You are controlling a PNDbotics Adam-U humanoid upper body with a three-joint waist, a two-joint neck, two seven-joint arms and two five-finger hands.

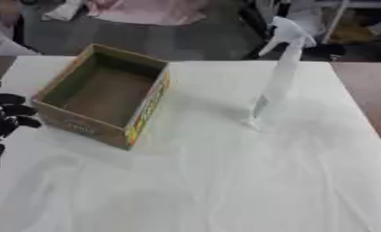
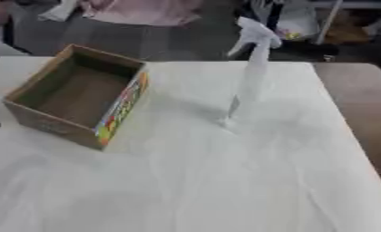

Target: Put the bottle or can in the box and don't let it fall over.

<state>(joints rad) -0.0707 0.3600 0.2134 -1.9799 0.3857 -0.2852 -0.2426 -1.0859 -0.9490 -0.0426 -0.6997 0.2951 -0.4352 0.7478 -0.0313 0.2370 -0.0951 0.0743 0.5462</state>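
Upright spray bottle [image 2: 253, 68] right of open box [image 2: 75, 97], prob. untouched.

Print on the box [image 1: 146, 111] seems colourful but unreadable.

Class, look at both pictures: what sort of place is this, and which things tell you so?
Probably a lab or workshop set up for tests: a table under a white cloth holds only an open cardboard box and a white spray bottle, with metal shelving legs behind.

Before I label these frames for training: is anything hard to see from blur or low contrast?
Left eye view: soft overall; the white spray bottle blends into the white tablecloth; the left hand stands out dark. Right eye view: same softness; the box reads clearly.
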